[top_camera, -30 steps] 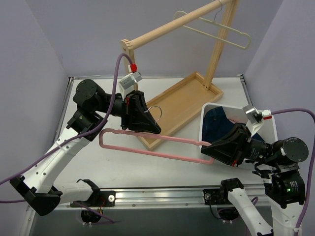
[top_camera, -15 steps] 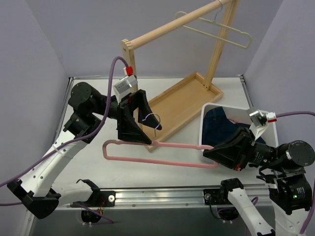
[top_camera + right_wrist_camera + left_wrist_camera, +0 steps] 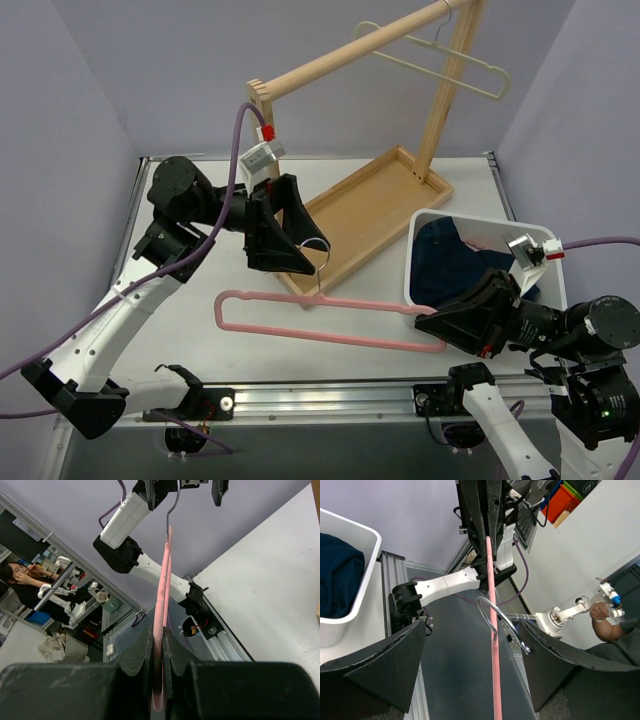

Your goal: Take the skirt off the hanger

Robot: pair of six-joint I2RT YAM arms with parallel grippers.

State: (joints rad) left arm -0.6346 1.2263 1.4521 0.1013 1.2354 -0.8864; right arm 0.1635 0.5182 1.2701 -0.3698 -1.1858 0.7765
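As right hand (image 3: 425,318) clamps pink hanger (image 3: 370,305), one cream hanger (image 3: 440,76) hangs.

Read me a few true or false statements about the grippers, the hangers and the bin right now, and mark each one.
1. The right gripper is shut on the bare pink plastic hanger. True.
2. The left gripper is clamped on the pink hanger's silver metal hook. False: its fingers stand wide apart, with the hook between them.
3. The slim cream hanger hangs on the wooden rail. True.
4. The white plastic bin is empty. False: a dark blue garment lies in it.
5. A skirt hangs on the cream hanger. False: it is bare.
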